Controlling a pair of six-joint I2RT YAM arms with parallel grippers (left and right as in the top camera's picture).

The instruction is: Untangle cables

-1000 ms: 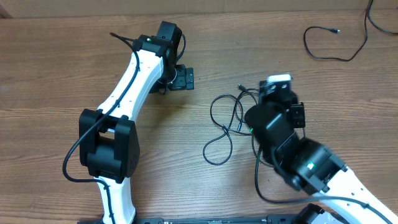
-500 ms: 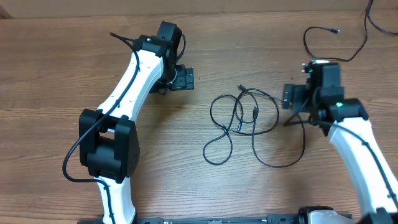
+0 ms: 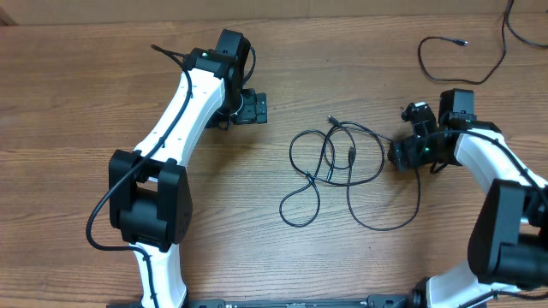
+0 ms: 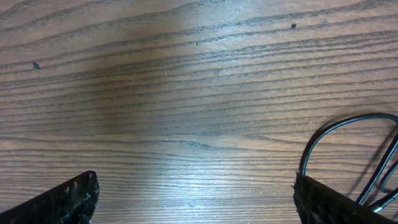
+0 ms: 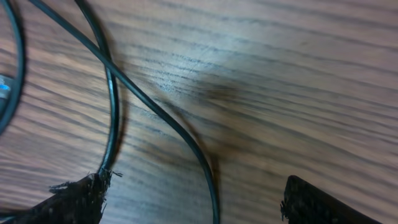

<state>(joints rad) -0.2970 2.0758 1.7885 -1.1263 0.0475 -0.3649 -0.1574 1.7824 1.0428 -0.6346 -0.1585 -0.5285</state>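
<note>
Black, thin, looping cables [image 3: 330, 162] lie tangled mid-worktop between the two arms, spread wider left-to-right than front-to-back. One small plug tip [image 3: 331, 120] points toward the far edge. Left jaws stand wide apart. Right jaws stand apart too, with a strand running unclamped between them. On the brown wood-grain worktop [image 3: 68, 103], a separate thin black cord [image 3: 445, 39] lies far right.

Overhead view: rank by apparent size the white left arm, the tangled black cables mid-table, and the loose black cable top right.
1. white left arm (nearer the camera, so flattered)
2. tangled black cables
3. loose black cable
</note>
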